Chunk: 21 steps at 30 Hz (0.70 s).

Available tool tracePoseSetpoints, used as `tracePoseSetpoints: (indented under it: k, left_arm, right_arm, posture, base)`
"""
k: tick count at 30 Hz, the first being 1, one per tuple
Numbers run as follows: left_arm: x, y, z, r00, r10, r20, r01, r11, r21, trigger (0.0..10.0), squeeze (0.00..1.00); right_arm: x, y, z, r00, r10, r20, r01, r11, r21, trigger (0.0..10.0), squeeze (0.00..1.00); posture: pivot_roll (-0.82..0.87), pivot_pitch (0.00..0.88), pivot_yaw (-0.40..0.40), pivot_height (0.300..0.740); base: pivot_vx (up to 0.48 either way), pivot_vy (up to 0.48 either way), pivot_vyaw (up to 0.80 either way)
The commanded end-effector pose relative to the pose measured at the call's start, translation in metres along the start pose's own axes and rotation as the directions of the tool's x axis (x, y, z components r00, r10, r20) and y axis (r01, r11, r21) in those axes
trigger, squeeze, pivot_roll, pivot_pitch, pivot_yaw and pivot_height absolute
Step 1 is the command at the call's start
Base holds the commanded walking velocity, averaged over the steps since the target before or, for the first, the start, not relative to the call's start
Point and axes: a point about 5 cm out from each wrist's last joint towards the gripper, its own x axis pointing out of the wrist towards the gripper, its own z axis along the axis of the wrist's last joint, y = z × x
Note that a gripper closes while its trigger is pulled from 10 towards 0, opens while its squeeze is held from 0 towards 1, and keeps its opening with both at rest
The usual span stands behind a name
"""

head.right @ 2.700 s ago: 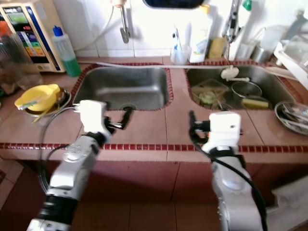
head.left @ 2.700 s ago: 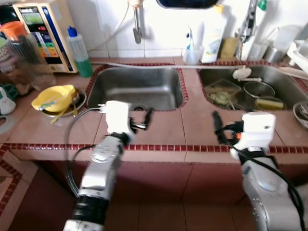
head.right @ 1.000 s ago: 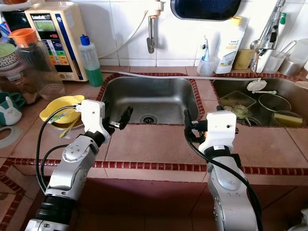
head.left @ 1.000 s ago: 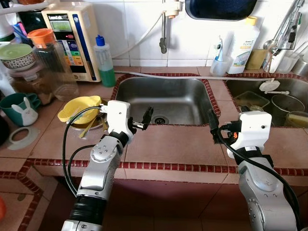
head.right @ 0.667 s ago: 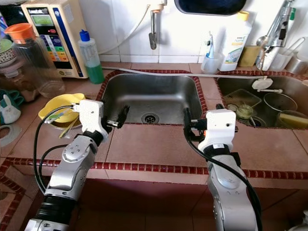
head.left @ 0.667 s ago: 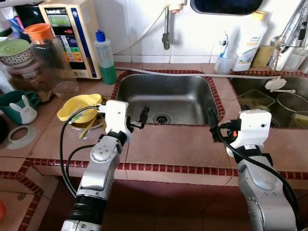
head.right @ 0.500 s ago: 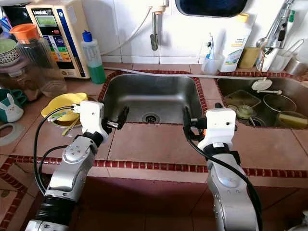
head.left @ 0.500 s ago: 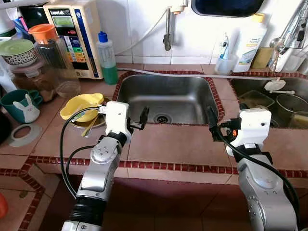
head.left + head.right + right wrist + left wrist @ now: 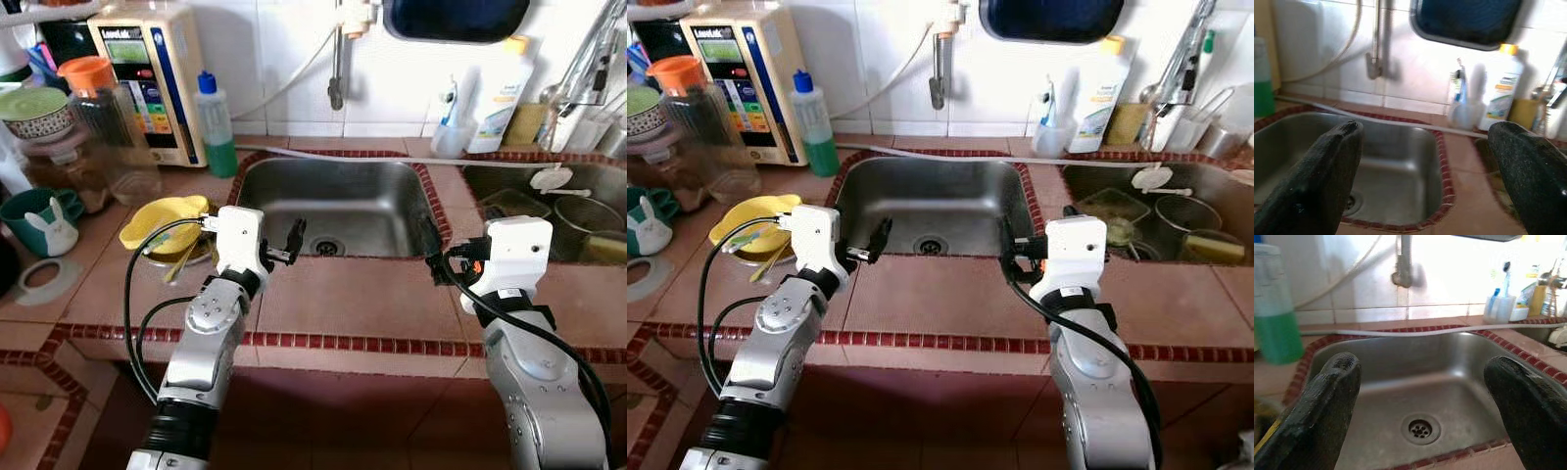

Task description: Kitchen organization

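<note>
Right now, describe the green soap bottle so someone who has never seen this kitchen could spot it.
Start at the left sink and look to its back left corner. On the counter by the tiled wall, beside the beige appliance, stands the bottle. Its clear body holds green liquid under a blue cap, unlike the white bottle further right.

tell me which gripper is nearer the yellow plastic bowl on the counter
Left. The left gripper hovers at the empty steel sink's front rim, just beside the yellow plastic bowl. The right gripper is at the sink's right rim, farther away.
</note>
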Motion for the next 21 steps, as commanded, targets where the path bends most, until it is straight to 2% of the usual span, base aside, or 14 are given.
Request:
tracePoseSetpoints:
  k: [1, 13, 21]
  left_arm:
    - [0.0007, -0.0036, 0.0009, 1.0, -0.021, 0.003, 0.021, 1.0, 0.012, 10.0, 0.0]
    - [0.0008, -0.0031, 0.0016, 1.0, -0.024, 0.008, 0.024, 1.0, 0.005, 10.0, 0.0]
    - [0.0005, -0.0029, 0.0016, 1.0, -0.025, 0.01, 0.025, 1.0, 0.006, 10.0, 0.0]
  right_arm:
    - [-0.0004, -0.0008, 0.0053, 1.0, -0.009, 0.016, 0.009, 1.0, -0.005, 10.0, 0.0]
    - [-0.0005, 0.0001, 0.0041, 1.0, -0.01, 0.013, 0.01, 1.0, -0.007, 10.0, 0.0]
    - [-0.0007, 0.0004, 0.0033, 1.0, -0.012, 0.01, 0.012, 1.0, -0.007, 10.0, 0.0]
  posture:
    - [0.0, 0.0, 0.029, 0.74]
    - [0.0, 0.0, 0.034, 0.74]
    - [0.0, 0.0, 0.035, 0.74]
  base:
    - [0.292, 0.0, 0.0]
    - [0.323, 0.0, 0.0]
    - [0.0, 0.0, 0.0]
